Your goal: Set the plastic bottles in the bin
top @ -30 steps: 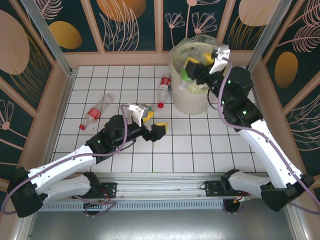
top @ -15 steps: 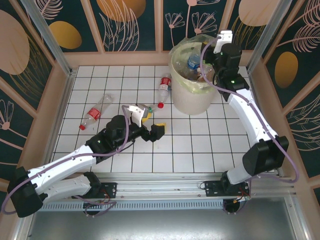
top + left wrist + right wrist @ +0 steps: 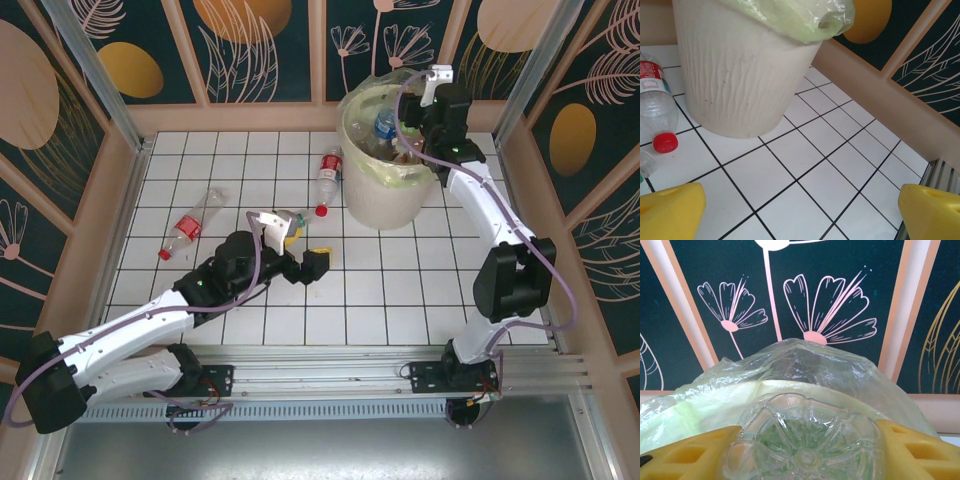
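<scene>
- Top view: compared with half a second back, the right arm (image 3: 470, 195) has moved its elbow closer to the bin. Its wrist sits a touch further left, over the far right rim of the bin (image 3: 380, 205). The left arm and the loose bottles haven't budged.
- Same view: the bin is a big cream bucket at the far right of the table (image 3: 400, 290), with a clear bag over its rim and a blue-label bottle (image 3: 385, 124) inside. A red-capped bottle (image 3: 327, 178) lies just beside its left wall. A red-label bottle (image 3: 190, 226) lies well off to the left. The left tool (image 3: 305, 240) is near mid-table.
- Left wrist: the left tool's yellow fingers (image 3: 670, 212) are spread wide, with just white tiles between them. The bin's rippled wall is dead ahead, with the red-capped bottle lying at its foot.
- Right wrist: the right tool (image 3: 807, 452) is clamped on a clear bottle (image 3: 805, 432), whose petal-shaped base faces the camera. The bagged bin rim is right behind it.
</scene>
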You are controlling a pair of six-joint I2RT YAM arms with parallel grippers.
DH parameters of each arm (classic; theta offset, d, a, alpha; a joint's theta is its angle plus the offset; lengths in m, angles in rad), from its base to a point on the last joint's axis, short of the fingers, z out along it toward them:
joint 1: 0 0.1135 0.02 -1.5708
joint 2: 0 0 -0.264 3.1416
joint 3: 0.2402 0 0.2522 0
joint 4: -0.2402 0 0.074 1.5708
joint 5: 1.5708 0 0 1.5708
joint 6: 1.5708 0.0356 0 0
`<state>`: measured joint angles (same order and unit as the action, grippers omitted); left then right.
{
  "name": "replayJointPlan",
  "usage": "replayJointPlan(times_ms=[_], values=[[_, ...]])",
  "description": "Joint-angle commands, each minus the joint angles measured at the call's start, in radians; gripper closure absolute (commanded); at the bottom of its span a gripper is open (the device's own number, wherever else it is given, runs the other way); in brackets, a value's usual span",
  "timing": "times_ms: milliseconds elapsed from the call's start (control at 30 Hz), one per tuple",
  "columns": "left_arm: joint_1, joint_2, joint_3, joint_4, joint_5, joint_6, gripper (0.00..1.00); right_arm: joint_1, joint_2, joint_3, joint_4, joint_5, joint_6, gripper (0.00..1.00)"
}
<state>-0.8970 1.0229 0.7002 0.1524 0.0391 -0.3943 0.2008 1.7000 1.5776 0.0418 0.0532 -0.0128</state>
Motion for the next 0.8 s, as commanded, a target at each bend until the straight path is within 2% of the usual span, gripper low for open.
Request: replayJointPlan(times_ms=[0, 233, 467, 633, 767], values=[[-0.005, -0.007, -0.019, -0.001, -0.012, -0.009, 0.01, -0.047, 0.012, -0.014, -0.050, -0.111, 0.079, 0.41], [-0.005, 0.006, -0.018, 0.004, -0.003, -0.010, 0.02, -0.073, -0.011, -0.014, -0.079, -0.185, 0.112, 0.38], [-0.005, 0.008, -0.022, 0.008, -0.001, -0.012, 0.02, -0.093, -0.054, 0.027, -0.177, -0.344, 0.097, 0.40], [-0.005, 0.023, -0.017, 0.017, 0.009, -0.010, 0.01, -0.091, -0.117, -0.028, -0.094, -0.334, 0.131, 0.40], [-0.005, 0.028, -0.012, 0.018, 0.014, -0.015, 0.01, -0.043, -0.127, -0.012, -0.061, -0.237, 0.120, 0.40]])
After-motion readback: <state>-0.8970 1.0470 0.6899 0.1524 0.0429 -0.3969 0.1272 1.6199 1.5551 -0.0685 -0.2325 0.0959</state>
